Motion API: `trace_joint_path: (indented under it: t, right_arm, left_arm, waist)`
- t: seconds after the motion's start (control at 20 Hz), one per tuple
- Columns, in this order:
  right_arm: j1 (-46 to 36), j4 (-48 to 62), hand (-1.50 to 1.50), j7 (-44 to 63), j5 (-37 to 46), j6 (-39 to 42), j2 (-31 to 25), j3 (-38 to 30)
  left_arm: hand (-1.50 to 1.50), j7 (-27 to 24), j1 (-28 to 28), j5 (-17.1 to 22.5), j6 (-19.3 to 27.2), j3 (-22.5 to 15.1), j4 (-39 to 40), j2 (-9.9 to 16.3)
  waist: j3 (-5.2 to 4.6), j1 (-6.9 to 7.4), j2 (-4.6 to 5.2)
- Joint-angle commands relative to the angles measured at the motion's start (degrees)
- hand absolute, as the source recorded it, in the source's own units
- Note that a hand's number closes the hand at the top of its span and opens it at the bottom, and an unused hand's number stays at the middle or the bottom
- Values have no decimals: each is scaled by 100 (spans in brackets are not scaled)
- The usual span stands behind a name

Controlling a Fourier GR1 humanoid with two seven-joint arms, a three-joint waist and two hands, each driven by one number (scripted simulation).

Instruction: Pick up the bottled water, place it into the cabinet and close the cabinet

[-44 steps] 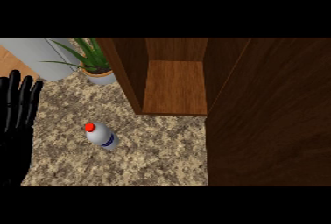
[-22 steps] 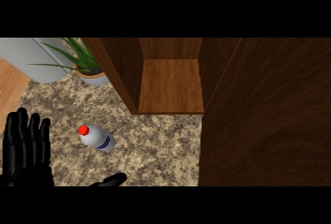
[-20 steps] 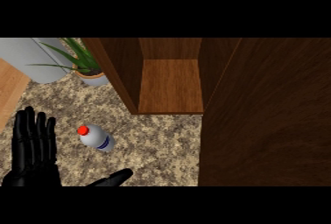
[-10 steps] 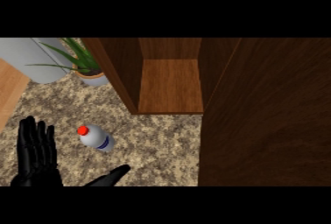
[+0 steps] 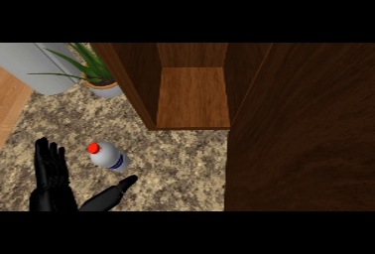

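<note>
A speckled granite counter [image 5: 176, 163] carries an open wooden cabinet [image 5: 194, 94], its door [image 5: 300, 129] swung wide at the right. Left of the cabinet stands a potted plant [image 5: 95, 74]. Below the cabinet's front edge, the bottled water [image 5: 107, 156] stands on the counter, red-capped. Just beside it, the left hand [image 5: 55, 186] is released, fingers straight, thumb spread, not touching.

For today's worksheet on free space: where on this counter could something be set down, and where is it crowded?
Free: the granite counter between the bottled water and the open cabinet door, and the bare cabinet shelf. Crowded: the lower left, where the open left hand flanks the bottle, and the plant corner.
</note>
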Motion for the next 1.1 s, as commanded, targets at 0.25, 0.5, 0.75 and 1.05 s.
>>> trace_joint_path:
  t: [0.25,0.5,0.75,1.05]
  right_arm:
    - [790,-704,-150,-286,-274,228,-195,-130]
    - [1312,-942,-150,-562,-221,333,-263,-79]
    - [1061,-545,-150,-739,-379,465,-347,-367]
    - [1634,-517,-150,-1192,-56,586,-288,13]
  left_arm:
    - [-150,-1991,-113,1463,-402,698,1859,-123]
    - [-150,-2580,-517,2033,-800,1325,2770,-127]
    - [-150,-3322,-1054,2379,-640,1536,3838,-128]
    - [-150,-4457,-1247,3129,-1961,1807,5179,-127]
  waist:
    - [-2,-16,3]
    - [0,-48,1]
    - [5,4,18]
    - [-4,-69,7]
